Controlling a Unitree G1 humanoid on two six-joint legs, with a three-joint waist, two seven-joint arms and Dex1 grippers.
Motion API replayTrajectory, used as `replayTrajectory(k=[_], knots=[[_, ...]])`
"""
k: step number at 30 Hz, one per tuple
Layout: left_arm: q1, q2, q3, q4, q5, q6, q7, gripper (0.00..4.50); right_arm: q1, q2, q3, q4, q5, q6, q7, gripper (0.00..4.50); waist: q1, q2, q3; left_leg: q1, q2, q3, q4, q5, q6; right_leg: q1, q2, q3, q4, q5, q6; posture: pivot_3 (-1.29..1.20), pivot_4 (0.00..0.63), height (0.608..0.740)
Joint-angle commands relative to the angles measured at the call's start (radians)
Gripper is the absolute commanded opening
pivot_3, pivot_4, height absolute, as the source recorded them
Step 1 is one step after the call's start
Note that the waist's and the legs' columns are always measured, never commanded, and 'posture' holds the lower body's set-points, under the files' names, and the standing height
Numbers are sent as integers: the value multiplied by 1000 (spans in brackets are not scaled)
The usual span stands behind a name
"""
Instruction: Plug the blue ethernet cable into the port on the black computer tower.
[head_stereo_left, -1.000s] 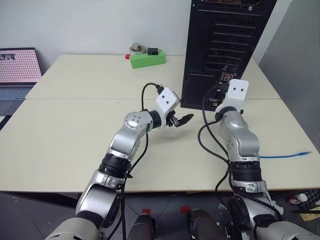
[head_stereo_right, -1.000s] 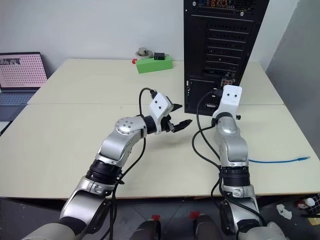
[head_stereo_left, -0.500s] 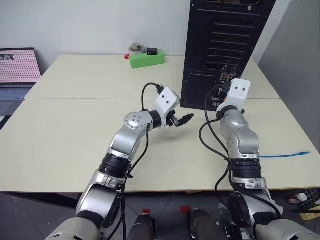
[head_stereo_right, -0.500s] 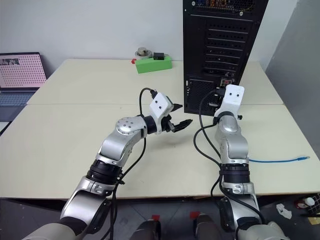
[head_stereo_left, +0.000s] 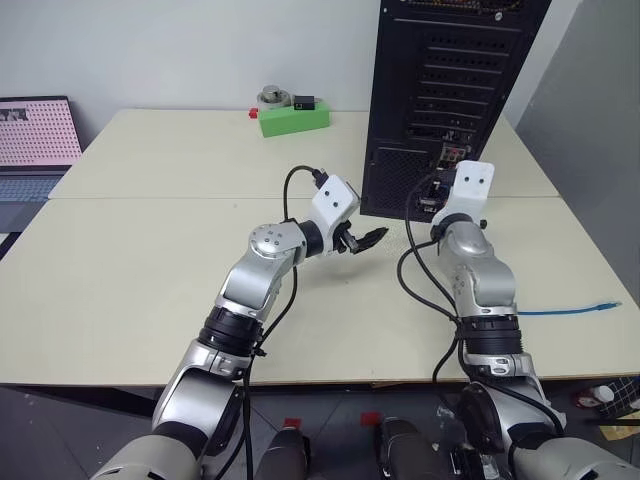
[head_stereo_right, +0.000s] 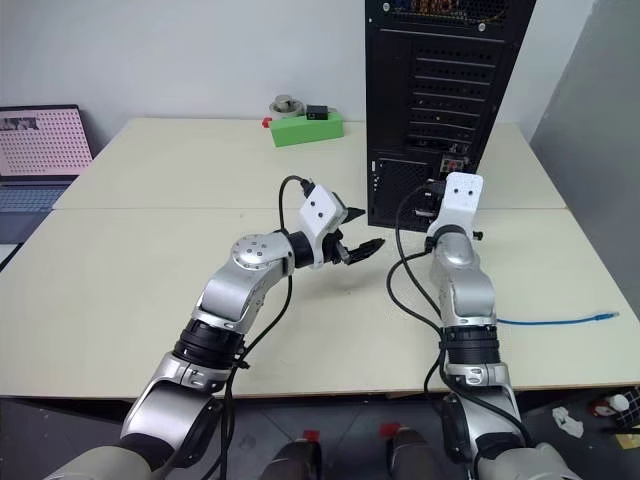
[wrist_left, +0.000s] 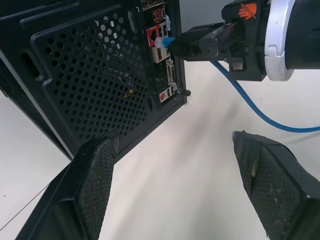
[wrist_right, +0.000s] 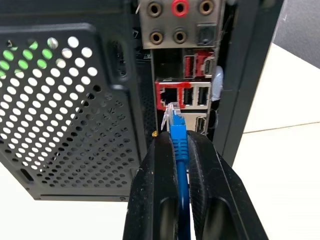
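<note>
The black computer tower (head_stereo_left: 447, 95) stands upright near the back right of the desk (head_stereo_left: 150, 260), its rear face turned toward the robot. The right gripper (wrist_right: 177, 145) has its two fingers pinched shut on the blue ethernet cable (wrist_right: 178, 142) just behind the clear plug, holding it level and pointed at the rear connector cluster. In the right wrist view the plug tip sits just in front of the port (wrist_right: 170, 94), the square socket at one end of the red-framed block, and a little below it; it does not look seated yet. The rest of the cable trails back across the desk, with its far end (head_stereo_left: 604, 306) lying near the right edge.

The left gripper (head_stereo_left: 362, 238) hovers above the desk just in front of the tower's lower mesh grille (wrist_left: 100, 85), fingers spread wide and holding nothing.

The step in hand looks like the final insertion. The main risk is misalignment: with the plug below the socket, a straight push could butt it against the red frame or the metal plate. It could also wander into the neighbouring USB openings (wrist_right: 197, 95). If it jams, the plug may slide back or twist between the fingers, since they grip the thin boot rather than the plug body. Pushing hard could also nudge the tower backward.
</note>
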Motion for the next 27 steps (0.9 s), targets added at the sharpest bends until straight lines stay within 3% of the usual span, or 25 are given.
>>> replayTrajectory(k=[1,27], knots=[[-24,-8,17,-16,-5,-8,7,3844,-37,-10,4,-9,-14,-40,5,1,0,0,0,0,0,0,0,0,0,0,0,0,0,0,0,0,150,740],[-14,-7,14,-21,-5,-9,5,3844,-45,-33,16,-46,-31,-55,10,1,-1,0,0,0,0,0,0,0,0,0,0,0,0,0,0,0,150,740]])
